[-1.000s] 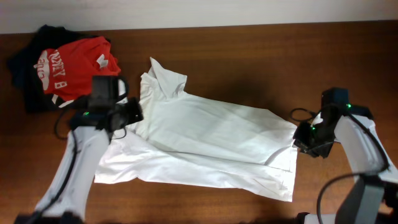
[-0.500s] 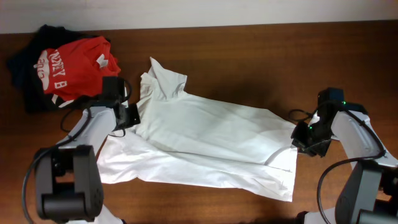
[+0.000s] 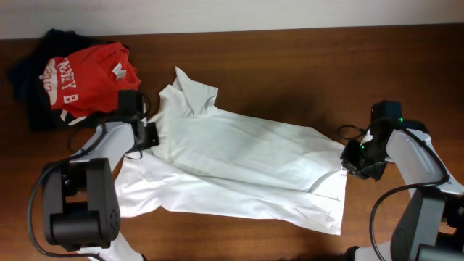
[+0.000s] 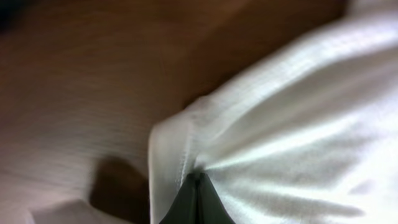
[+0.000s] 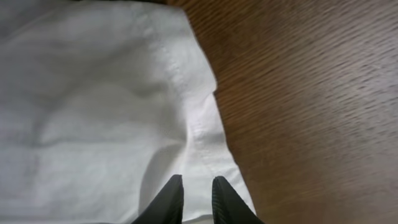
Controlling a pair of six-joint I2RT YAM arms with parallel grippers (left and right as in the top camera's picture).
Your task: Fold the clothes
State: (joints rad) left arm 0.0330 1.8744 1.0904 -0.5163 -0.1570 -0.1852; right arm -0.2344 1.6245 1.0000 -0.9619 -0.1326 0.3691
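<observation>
Clothes (image 3: 239, 170): spread on table (image 3: 290, 72), not yet folded.
Left pincer (image 4: 198, 179): pressed together, pinching garment edge, unchanged.
Right pincer (image 5: 194, 185): narrowed over hem; hold uncertain.
Left pincer's release likely next.

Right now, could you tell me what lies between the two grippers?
The white garment spans the whole stretch from left gripper to right gripper, seen in the overhead view.

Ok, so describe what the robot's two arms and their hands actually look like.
Both the left arm and right arm have pale grey, rounded links joined by bulky black joint housings. Thin black cables loop beside the wrists, and small green lights glow on the right arm. The left hand and right hand each end in two slim, dark, tapered fingers.
</observation>
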